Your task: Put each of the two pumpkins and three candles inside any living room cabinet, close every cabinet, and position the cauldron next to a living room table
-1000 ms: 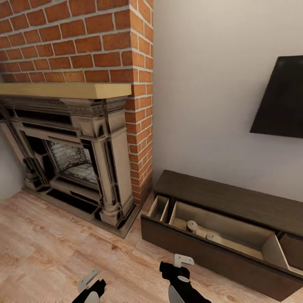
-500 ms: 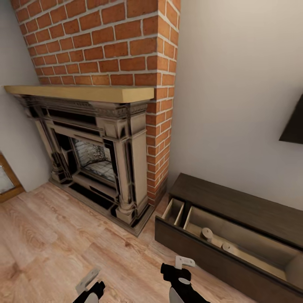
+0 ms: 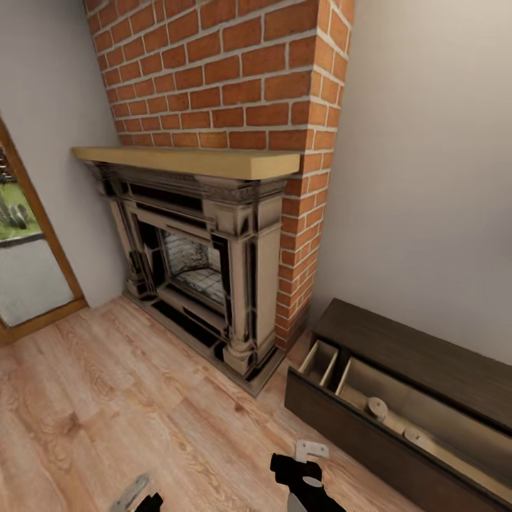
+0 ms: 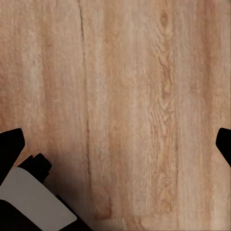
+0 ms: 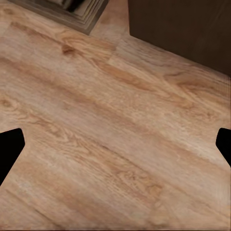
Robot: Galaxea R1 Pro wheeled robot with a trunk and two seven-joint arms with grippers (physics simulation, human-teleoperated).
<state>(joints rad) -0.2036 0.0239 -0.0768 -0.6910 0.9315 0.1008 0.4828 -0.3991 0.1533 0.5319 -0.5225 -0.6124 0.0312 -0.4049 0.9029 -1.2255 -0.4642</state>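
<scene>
The cabinet [image 3: 419,355] is a long low dark-brown unit against the wall at the lower right, with its drawer pulled open. Two candles [image 3: 377,408] [image 3: 413,435] rest inside the pale wood drawer. The dark drawer front [image 5: 183,24] also shows in the right wrist view. My left gripper [image 4: 115,144] hangs open over bare wood floor. My right gripper [image 5: 115,144] is open too, over floor just short of the cabinet. Both grippers peek in at the bottom of the head view, left [image 3: 134,493] and right [image 3: 307,455]. Pumpkins, cauldron and table are out of view.
A brick chimney with an ornate fireplace [image 3: 206,263] and wooden mantel [image 3: 192,160] stands ahead. Its stepped base [image 5: 72,12] lies close to the cabinet's end. A glass door with a wooden frame [image 3: 43,235] is at the far left. Wood floor [image 3: 107,398] spreads in front.
The head view has swung left: fireplace and cabinet slid right in the picture, the dark screen left the frame, and the glass door came in. The candles stayed put.
</scene>
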